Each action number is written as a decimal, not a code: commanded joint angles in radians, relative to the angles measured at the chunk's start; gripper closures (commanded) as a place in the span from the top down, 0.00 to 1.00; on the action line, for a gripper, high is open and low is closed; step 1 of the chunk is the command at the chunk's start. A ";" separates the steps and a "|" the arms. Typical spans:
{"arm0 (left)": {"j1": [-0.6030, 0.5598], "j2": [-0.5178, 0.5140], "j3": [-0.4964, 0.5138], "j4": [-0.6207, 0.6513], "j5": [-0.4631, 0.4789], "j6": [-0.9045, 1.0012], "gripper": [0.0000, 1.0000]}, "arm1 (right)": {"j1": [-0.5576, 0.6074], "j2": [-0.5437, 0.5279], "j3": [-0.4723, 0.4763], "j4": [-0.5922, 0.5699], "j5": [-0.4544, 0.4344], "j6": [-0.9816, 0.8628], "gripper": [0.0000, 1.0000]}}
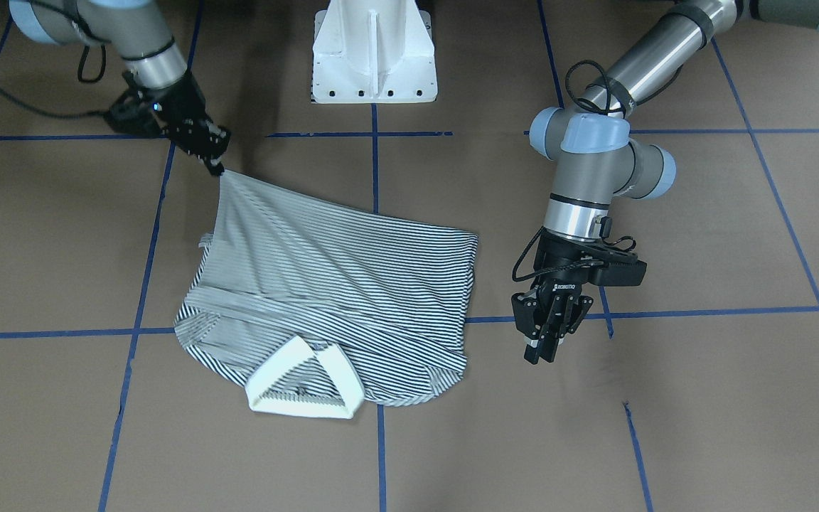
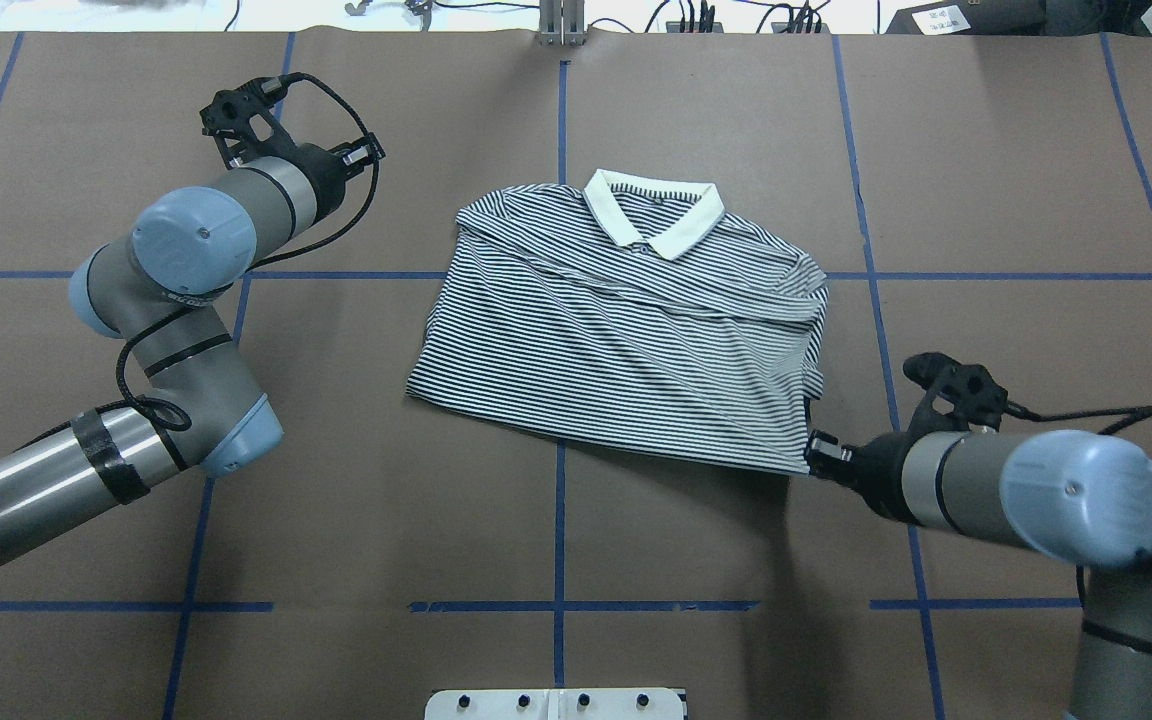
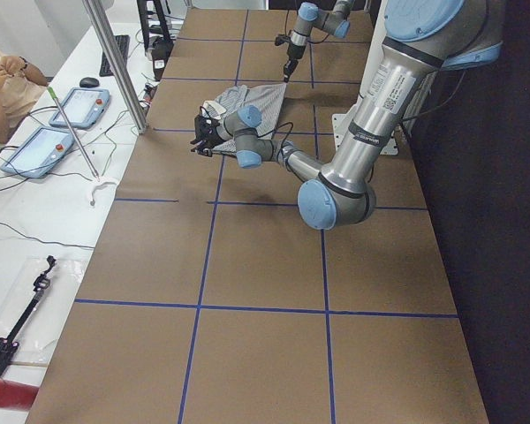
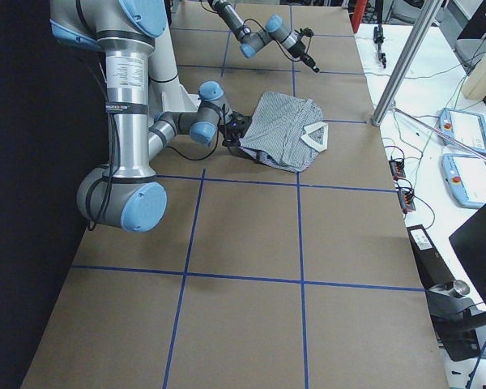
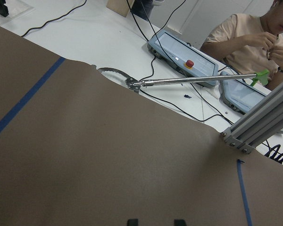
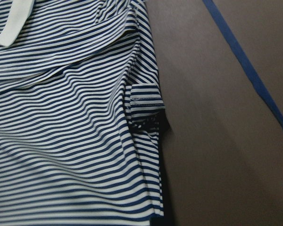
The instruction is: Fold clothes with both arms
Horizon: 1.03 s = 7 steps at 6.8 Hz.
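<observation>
right black two-finger gripper (image 1: 216, 166) is pinching a hem corner of the navy-and-white striped polo shirt (image 1: 331, 284), which is lying mid brown paper-covered table (image 1: 701, 441); left black gripper (image 1: 540, 354) is hovering beside it, fingers seemingly slightly parted, empty.

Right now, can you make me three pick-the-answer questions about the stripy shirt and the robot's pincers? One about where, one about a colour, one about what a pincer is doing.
1. Where is the left pincer?
A) on a chair
B) on the white pedestal
C) over bare table, beside the shirt

2. What colour is the shirt's collar?
A) red
B) cream
C) green

3. What is the right pincer doing?
A) shut on a corner of the shirt
B) wide open, far from the shirt
C) holding a cup

Answers:
1 C: the front view shows it above brown table, apart from the shirt.
2 B: the collar looks cream next to the navy-and-white stripes.
3 A: the shirt's corner runs up into its closed tips.
</observation>
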 commanded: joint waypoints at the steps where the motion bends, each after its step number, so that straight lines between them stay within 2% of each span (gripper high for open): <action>1: 0.001 -0.003 -0.012 0.000 -0.007 -0.002 0.37 | -0.281 -0.110 0.160 0.000 0.000 0.118 0.00; 2: 0.012 0.025 -0.138 0.006 -0.020 -0.011 0.37 | -0.339 -0.110 0.161 0.000 0.003 0.120 0.99; 3: 0.013 0.075 -0.243 0.011 -0.165 -0.102 0.37 | -0.332 -0.104 0.164 0.000 -0.003 0.120 1.00; 4: 0.015 0.129 -0.321 0.020 -0.381 -0.240 0.39 | -0.225 -0.100 0.188 0.000 0.001 0.114 1.00; 5: 0.080 0.196 -0.415 0.067 -0.418 -0.332 0.41 | -0.059 -0.063 0.202 0.003 0.015 0.102 1.00; 6: 0.193 0.200 -0.432 0.256 -0.361 -0.339 0.54 | 0.046 -0.010 0.179 0.001 0.026 0.018 1.00; 7: 0.279 0.166 -0.417 0.373 -0.293 -0.338 0.54 | 0.131 0.018 0.127 0.001 0.027 -0.080 1.00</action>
